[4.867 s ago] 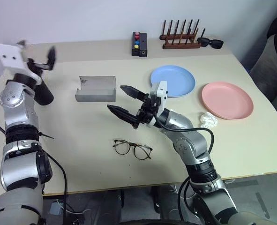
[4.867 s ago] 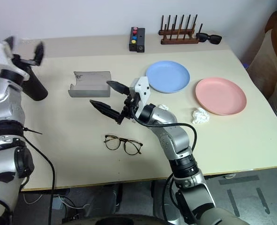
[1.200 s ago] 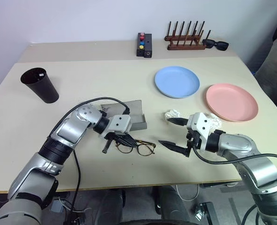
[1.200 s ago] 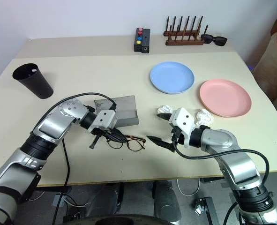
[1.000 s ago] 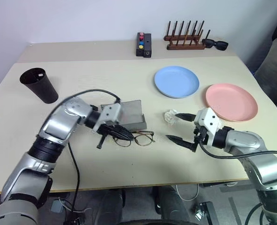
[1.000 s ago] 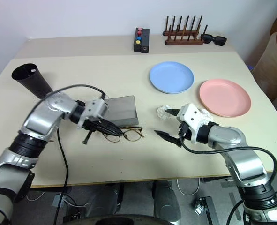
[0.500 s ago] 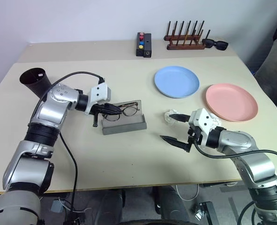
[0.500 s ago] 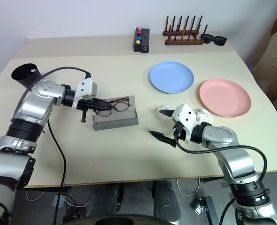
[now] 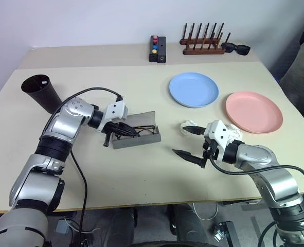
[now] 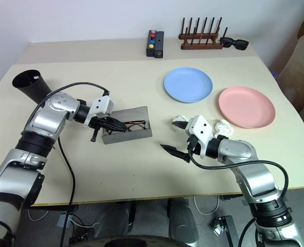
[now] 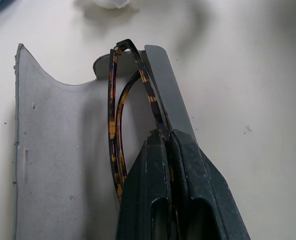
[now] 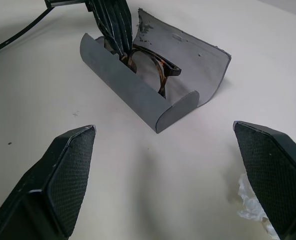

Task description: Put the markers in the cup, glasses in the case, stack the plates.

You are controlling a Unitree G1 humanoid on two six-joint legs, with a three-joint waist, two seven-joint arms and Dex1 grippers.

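Nearest, your right gripper (image 9: 192,142) hangs spread and empty off the case (image 9: 136,137), leaving room while your left gripper (image 10: 106,124), fingers pressed on the glasses (image 11: 116,135), lowers them into the open trough; beyond, both plates (image 9: 194,89) lie unstacked.

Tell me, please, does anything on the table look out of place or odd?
A crumpled white paper wad lies loose on the table beside the right gripper, and it belongs to no set. The grey case shows scuffed, flaking lining on its open lid.
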